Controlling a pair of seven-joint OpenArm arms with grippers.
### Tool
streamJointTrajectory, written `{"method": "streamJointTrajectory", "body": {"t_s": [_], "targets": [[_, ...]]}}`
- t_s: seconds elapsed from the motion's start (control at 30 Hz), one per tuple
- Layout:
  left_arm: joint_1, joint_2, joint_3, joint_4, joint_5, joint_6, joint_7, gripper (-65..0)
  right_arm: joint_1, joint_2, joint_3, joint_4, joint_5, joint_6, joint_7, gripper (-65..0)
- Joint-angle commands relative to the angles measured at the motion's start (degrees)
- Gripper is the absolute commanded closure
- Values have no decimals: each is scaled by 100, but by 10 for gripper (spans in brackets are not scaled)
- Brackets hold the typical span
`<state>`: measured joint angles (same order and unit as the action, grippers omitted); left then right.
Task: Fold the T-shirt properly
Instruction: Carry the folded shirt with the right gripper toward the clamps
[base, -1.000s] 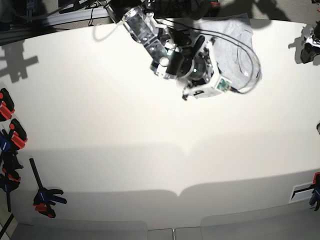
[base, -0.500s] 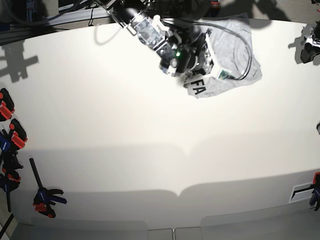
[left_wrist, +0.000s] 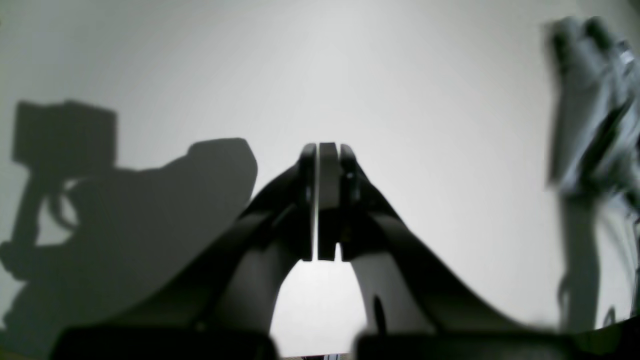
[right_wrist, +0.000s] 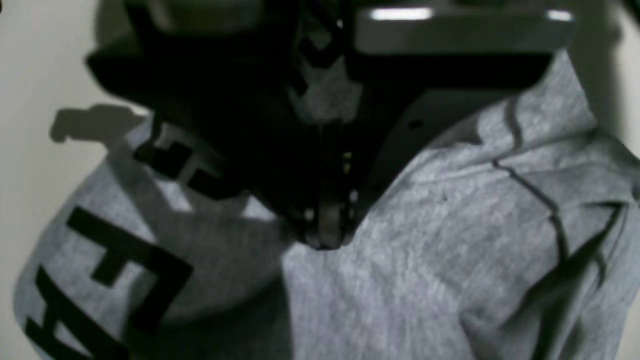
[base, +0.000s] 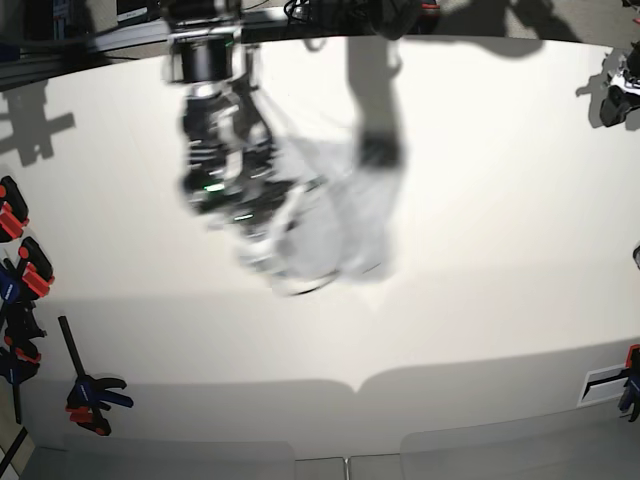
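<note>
The light grey T-shirt (right_wrist: 450, 240) with black block lettering fills the right wrist view, bunched and creased. My right gripper (right_wrist: 325, 235) is shut on a pinch of its fabric. In the base view the T-shirt (base: 335, 225) is a blurred grey mass over the middle left of the table, trailing from my blurred right gripper (base: 255, 225). The left wrist view shows my left gripper (left_wrist: 320, 152) shut on nothing above the bare white table, with the T-shirt (left_wrist: 590, 105) a blurred streak at the far right.
The white table (base: 450, 330) spreads wide around the shirt. Orange and blue clamps (base: 20, 270) line its left edge, and another clamp (base: 92, 395) lies near the front left. My left arm (base: 618, 88) sits at the far right edge.
My right arm has swung fast from the table's back centre toward the left and front, carrying the T-shirt along. The left arm has stayed at the right edge.
</note>
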<state>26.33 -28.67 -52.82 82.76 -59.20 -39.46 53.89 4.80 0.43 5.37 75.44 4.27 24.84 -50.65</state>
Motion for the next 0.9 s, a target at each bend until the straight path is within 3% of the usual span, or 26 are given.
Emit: {"method": "streamJointTrajectory", "body": {"t_s": [0.0, 0.2, 0.43, 0.67, 0.87], "targets": [[20, -153, -44, 81, -205, -37, -151, 0, -120, 140, 308, -85, -354, -197, -673, 0], [15, -177, -44, 83, -542, -39, -151, 0, -216, 225, 2194, -85, 273, -264, -807, 0], [-20, -321, -39, 85, -686, -39, -166, 0, -822, 227, 3895, -85, 874, -271, -503, 0], [-308, -629, -39, 85, -892, -39, -103, 0, -1554, 227, 4861, -83, 988, -271, -223, 0], [-378, -660, -37, 85, -1338, -39, 144, 0, -1998, 225, 5412, -83, 992, -278, -79, 0]]}}
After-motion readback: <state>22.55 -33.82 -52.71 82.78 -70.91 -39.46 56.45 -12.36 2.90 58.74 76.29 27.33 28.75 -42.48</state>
